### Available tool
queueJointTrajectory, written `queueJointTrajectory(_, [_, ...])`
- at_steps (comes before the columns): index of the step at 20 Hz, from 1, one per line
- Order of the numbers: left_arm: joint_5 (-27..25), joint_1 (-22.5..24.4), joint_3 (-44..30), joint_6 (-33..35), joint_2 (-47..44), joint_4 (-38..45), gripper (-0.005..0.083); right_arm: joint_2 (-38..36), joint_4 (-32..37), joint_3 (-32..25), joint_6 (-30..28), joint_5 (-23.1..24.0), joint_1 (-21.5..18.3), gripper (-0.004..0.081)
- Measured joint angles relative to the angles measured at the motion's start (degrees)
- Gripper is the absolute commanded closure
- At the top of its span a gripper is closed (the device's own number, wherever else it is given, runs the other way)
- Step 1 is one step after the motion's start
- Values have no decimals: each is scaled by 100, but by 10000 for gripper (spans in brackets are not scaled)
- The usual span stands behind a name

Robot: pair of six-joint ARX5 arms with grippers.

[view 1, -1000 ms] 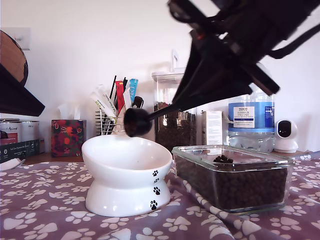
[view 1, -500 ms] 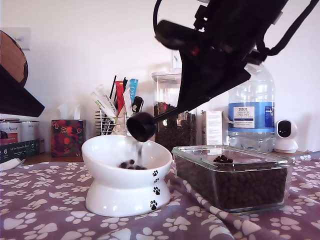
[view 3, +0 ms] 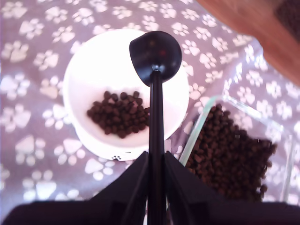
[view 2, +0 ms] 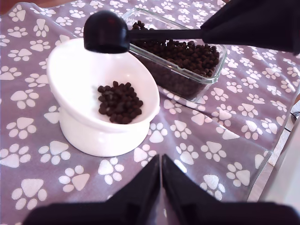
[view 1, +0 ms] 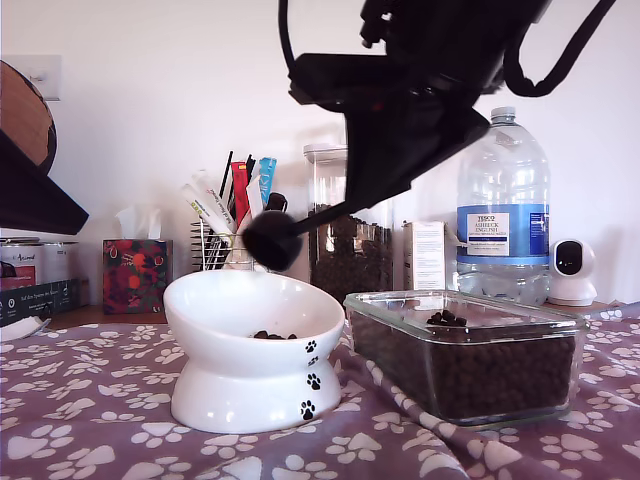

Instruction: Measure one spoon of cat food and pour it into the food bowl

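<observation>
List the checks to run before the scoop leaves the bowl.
1. Kibble landed in the white paw-print bowl: ok, one pile inside.
2. Black measuring scoop emptied: cannot tell; the cup is dome-up over the bowl, its inside hidden.
3. My second gripper shut on the scoop's handle: ok.
4. Paw-print cloth around the bowl free of spilled pellets: ok in both wrist views.
5. My first gripper out of the way: ok, fingers shut, empty, above the cloth.
6. Gap between bowl and glass dish: ok, bare cloth with no pellets.
</observation>
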Motion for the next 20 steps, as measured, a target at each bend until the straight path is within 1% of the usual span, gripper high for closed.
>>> queueJointTrajectory(2, [2, 0, 0, 0, 0, 0, 793, -4, -13, 0, 407, -262, -402, 783])
queueJointTrajectory(5, [0, 0, 0, 0, 0, -31, 793, -142, -234, 0, 787, -664, -946, 783])
queueJointTrajectory(7, [0, 0, 0, 0, -2, -50, 793, -385, -507, 4, 979, -988, -1222, 783])
queueJointTrajectory(9, [0, 0, 0, 2, 0, -61, 793, -586, -962, 26, 1097, -1222, -1513, 783])
queueJointTrajectory(11, [0, 0, 0, 0, 0, -66, 793, -562, -1429, 46, 1115, -1283, -1788, 783])
queueJointTrajectory(12, [0, 0, 0, 0, 0, -66, 793, -487, -1534, 46, 1117, -1296, -1884, 783])
queueJointTrajectory(14, [0, 0, 0, 0, 0, -66, 793, -269, -1541, 46, 1117, -1303, -2052, 783])
queueJointTrajectory(16, [0, 0, 0, 0, 0, -66, 793, -151, -1471, 46, 1117, -1416, -2098, 779])
queueJointTrajectory(17, [0, 0, 0, 0, 0, -66, 793, -122, -1375, 46, 1117, -1423, -2098, 738])
queueJointTrajectory(18, [0, 0, 0, 0, 0, -66, 793, -94, -1290, 46, 1117, -1427, -2098, 654])
queueJointTrajectory(19, [0, 0, 0, 0, 0, -66, 793, -42, -1239, 46, 1117, -1447, -2098, 553])
queueJointTrajectory(20, [0, 0, 0, 0, 0, -66, 793, 35, -1235, 46, 1117, -1480, -2098, 481])
